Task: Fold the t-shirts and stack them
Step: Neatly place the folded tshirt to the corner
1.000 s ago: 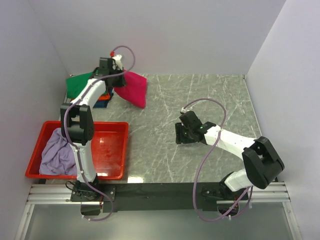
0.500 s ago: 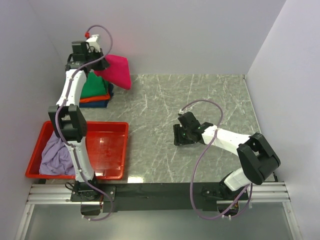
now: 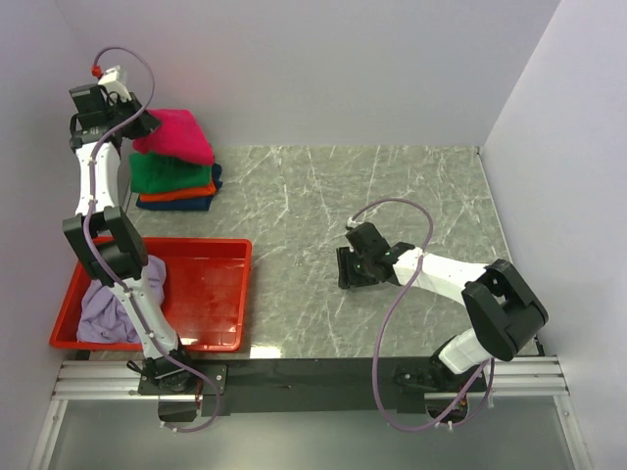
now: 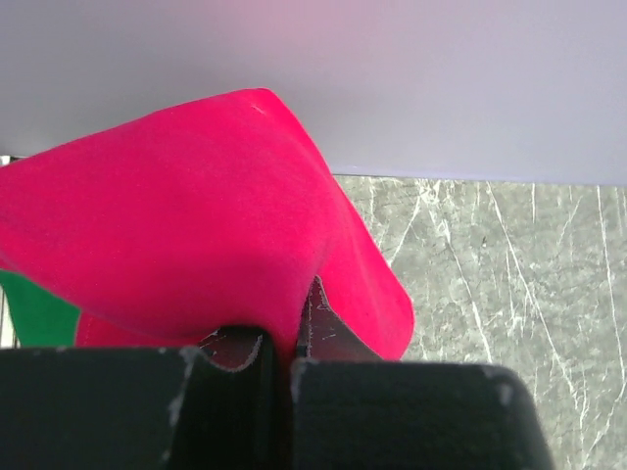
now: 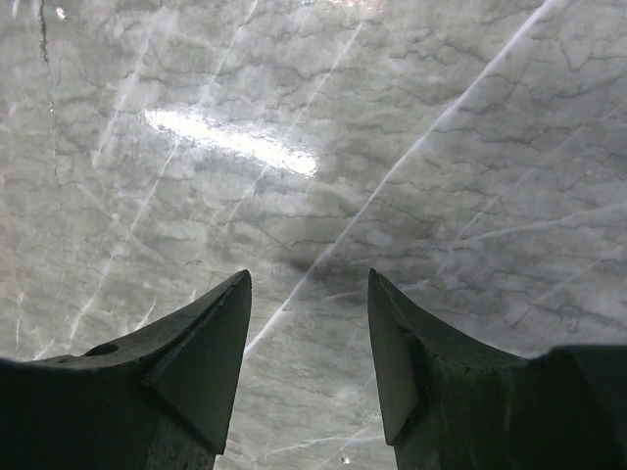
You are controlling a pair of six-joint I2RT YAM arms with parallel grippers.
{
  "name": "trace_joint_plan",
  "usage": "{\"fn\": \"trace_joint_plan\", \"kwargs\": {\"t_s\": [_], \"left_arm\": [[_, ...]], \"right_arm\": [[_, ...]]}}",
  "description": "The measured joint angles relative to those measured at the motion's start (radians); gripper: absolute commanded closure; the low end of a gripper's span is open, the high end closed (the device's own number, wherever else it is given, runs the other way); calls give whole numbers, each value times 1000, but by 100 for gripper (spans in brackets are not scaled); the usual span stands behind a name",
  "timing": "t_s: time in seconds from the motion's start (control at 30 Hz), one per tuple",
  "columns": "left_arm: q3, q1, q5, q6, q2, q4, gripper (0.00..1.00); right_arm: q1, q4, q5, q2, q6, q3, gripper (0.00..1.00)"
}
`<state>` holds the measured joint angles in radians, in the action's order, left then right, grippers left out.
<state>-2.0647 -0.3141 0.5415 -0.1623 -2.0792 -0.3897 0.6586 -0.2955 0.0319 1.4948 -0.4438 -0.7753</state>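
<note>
Looking from your left side, you have the red tray [image 3: 211, 294] at the near left edge of the table [image 3: 392, 186], with the pale lavender shirt [image 3: 108, 308] crumpled in its left half. Beyond the tray, in the far left corner, sits the pile: the dark blue shirt [image 3: 178, 205] at the bottom, the orange shirt [image 3: 181, 194] on it, and the green shirt [image 3: 171, 176] above that.

Your left gripper [image 3: 137, 127] is raised over the left edge of that pile. Its jaws are pinched nearly together on one edge of the crimson-pink shirt [image 3: 178, 137]; the wrist view shows the cloth clamped in the narrow slit between the fingers [image 4: 235, 348].

The folded pink shirt lies over the green one with its long axis running left to right. The gripped end is at the left, and the free end points right and droops slightly toward you. You cannot tell whether it rests fully on the pile.

Well apart to the right, your right gripper [image 3: 343, 266] hangs low over bare marble near the table's middle, jaws about half open and holding nothing.
</note>
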Motion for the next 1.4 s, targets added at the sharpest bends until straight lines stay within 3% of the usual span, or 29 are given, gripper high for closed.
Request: {"fn": "trace_joint_plan", "kwargs": {"t_s": [0.23,0.43,0.83,0.93,0.97,1.03,1.13,1.17,1.27,1.4], "left_arm": [[6,-16,32,-7,-20,6,100],[-3,-23,45,19,-130,-31,100],[119,-71,-45,37,-197,-26,100],[134,-72,-79,36,-195,-19,88],[138,-72,-92,37,-192,-15,75],[157,-69,-123,32,-180,-8,62],[176,-74,-180,15,-162,-9,31],[183,-77,-205,10,-155,-11,10],[209,-86,-280,-8,-120,-19,4],[243,-91,-412,-41,-27,-45,3]], "right_arm": [[14,8,3,0,0,3,42],[20,11,4,-1,0,11,42],[23,30,15,-34,0,45,42],[23,33,15,-56,0,60,42],[24,33,15,-63,0,63,42],[24,34,16,-73,0,64,42],[24,37,19,-90,0,65,41],[24,40,19,-96,0,67,41],[24,43,18,-109,0,72,40],[24,47,19,-119,0,76,39]]}}
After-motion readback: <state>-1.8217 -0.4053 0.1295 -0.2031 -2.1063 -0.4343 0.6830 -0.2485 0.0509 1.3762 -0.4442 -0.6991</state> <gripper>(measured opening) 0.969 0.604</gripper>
